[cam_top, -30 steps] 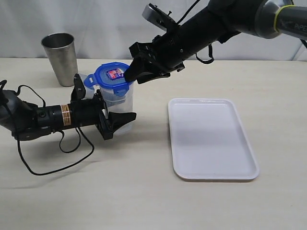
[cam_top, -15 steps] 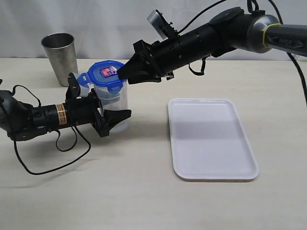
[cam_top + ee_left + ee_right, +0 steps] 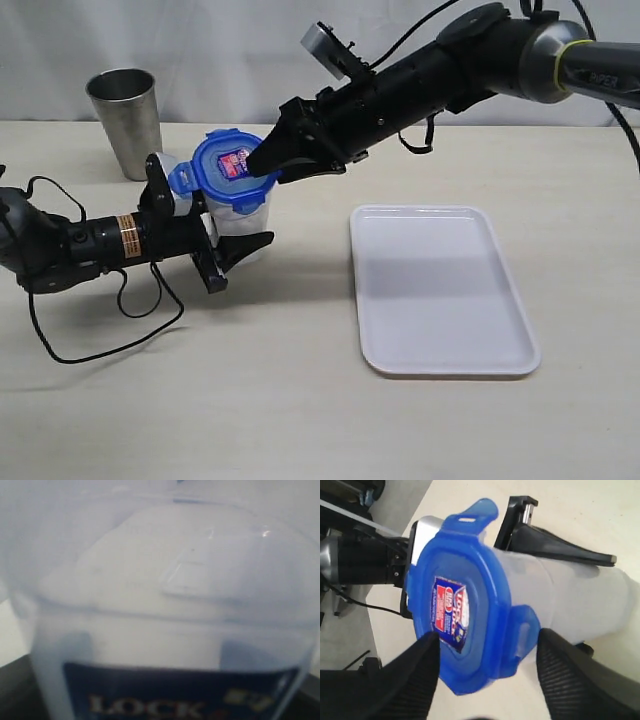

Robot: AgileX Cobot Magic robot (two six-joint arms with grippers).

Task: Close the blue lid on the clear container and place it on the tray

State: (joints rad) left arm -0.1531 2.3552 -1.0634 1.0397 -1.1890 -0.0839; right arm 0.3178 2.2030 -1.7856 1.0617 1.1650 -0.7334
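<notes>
Far left, the steel cup (image 3: 127, 120) stands clear of the action. The left gripper (image 3: 213, 208) clamps the clear container (image 3: 243, 215) side-on, tipped on the table, well left of the tray (image 3: 440, 285). The blue lid (image 3: 228, 165) sits on its rim, tabs flared out. The right gripper (image 3: 268, 160) straddles the lid's edge, jaws wide. Best play, I'd say: level the canister, then press each tab down squarely.

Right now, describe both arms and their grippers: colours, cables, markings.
Both arms are black. The left arm wears a gold-striped band and trails a loose black cable. The right arm has a grey joint section with a yellow-green ring and white lettering. The left gripper and right gripper have black tapered fingers; the right one's show ribbed inner faces.
</notes>
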